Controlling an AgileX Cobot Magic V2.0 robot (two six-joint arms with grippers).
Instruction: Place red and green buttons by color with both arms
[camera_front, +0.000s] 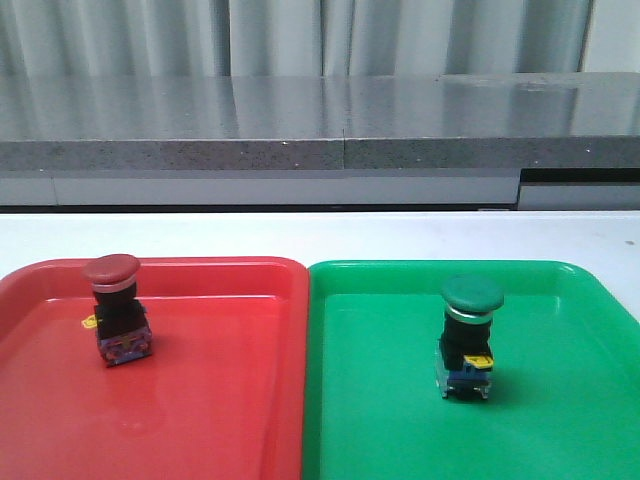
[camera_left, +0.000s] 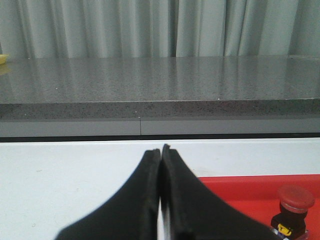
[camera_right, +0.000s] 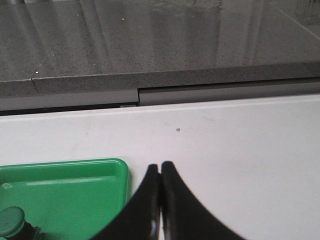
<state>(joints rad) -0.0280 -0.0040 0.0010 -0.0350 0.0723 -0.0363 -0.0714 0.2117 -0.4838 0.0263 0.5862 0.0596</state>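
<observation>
The red button (camera_front: 115, 308) stands upright in the red tray (camera_front: 230, 400); it also shows in the left wrist view (camera_left: 294, 210). The green button (camera_front: 468, 335) stands upright in the green tray (camera_front: 560, 420); its cap shows in the right wrist view (camera_right: 11, 222). My left gripper (camera_left: 161, 150) is shut and empty, over the white table beside the red tray's (camera_left: 240, 192) outer side. My right gripper (camera_right: 160, 166) is shut and empty, high above the table. Neither gripper shows in the front view.
The two trays lie side by side, touching, on a white table (camera_front: 320, 235). A grey stone counter (camera_front: 320, 130) with a curtain behind it runs along the table's far edge.
</observation>
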